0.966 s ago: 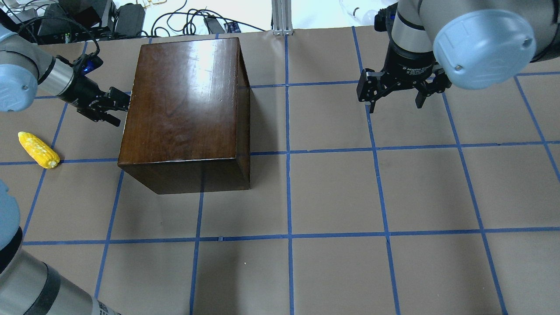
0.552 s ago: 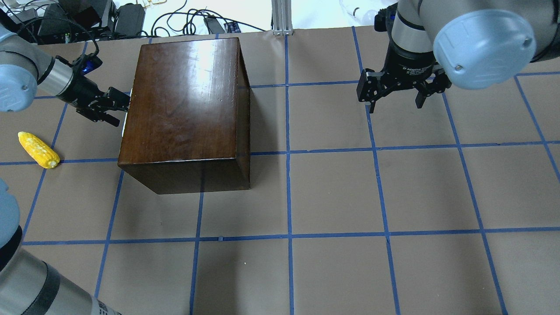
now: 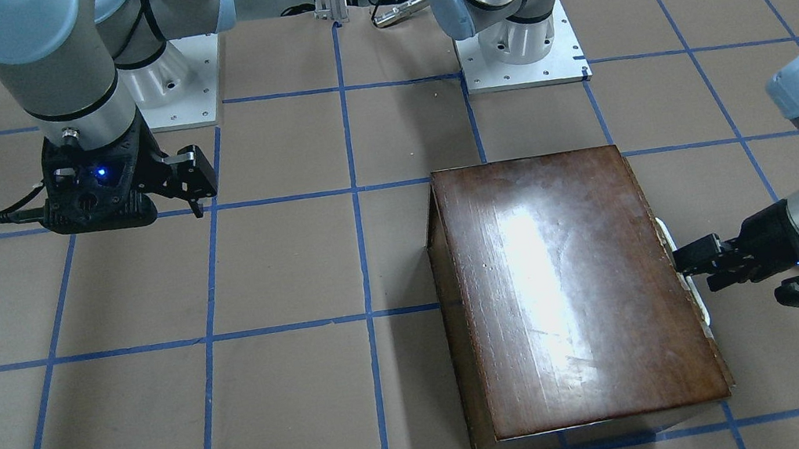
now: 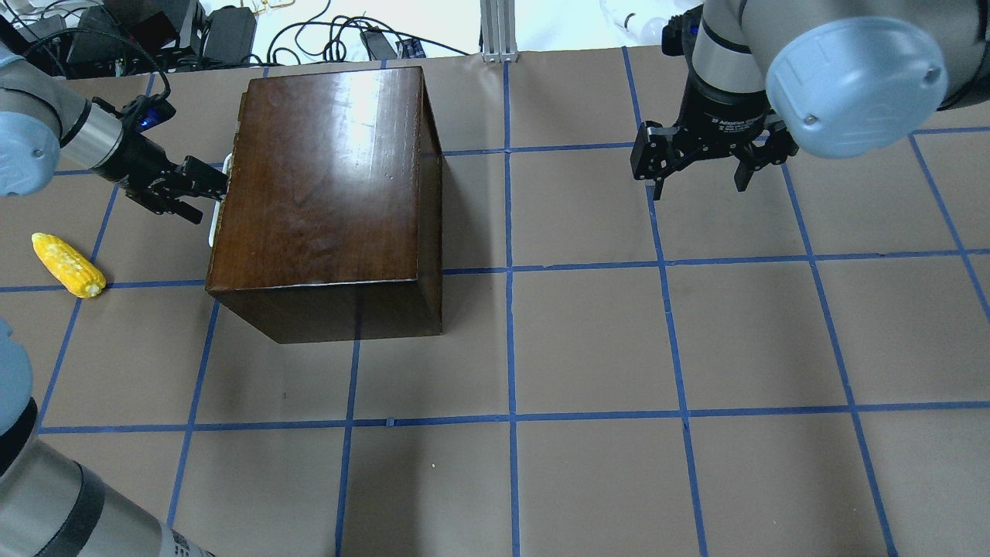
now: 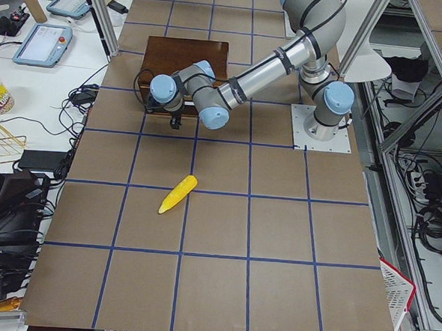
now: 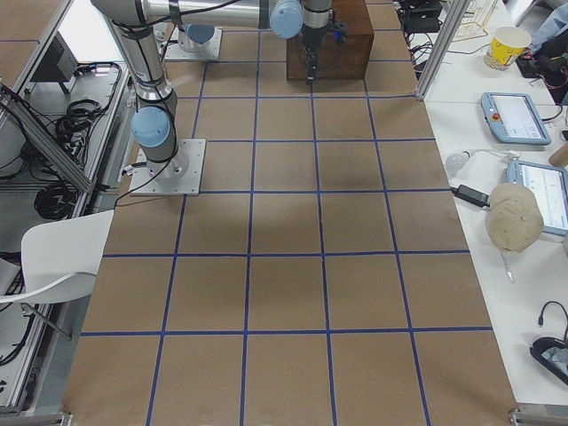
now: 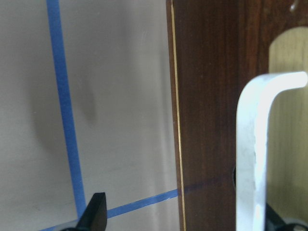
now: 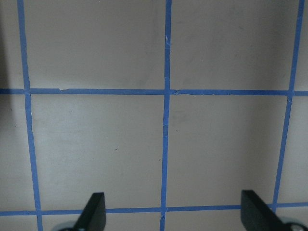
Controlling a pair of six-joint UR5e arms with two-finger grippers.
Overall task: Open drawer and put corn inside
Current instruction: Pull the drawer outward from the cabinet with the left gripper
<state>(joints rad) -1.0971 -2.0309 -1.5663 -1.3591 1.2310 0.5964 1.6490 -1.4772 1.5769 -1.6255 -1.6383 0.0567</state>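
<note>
Corn (image 5: 178, 194) lies on its side on the brown table (image 4: 588, 340) at the robot's left. Seen from that end of the table it is the nearest thing, and it touches nothing.

Beyond it and well apart from it, the left gripper (image 4: 207, 193) reaches steeply down toward the end face of the dark wooden box (image 4: 329, 178). Its jaws stand wide apart. In its wrist view the white handle (image 7: 250, 154) of the drawer (image 7: 211, 110) runs between them, close to one finger and well off the other finger (image 7: 96, 211). Whether the near finger presses on the handle cannot be told. From overhead only a thin white strip of the handle shows past the box's top edge, so it cannot be told how far the drawer stands out. The box stands flat on the table, its glossy top catching the light.

Farthest off, on the robot's right and well apart from the box, the right gripper (image 4: 700, 182) hangs pointing down over bare table. Its jaws are spread wide and hold nothing. Blue tape lines (image 8: 166, 120) cross beneath it.
</note>
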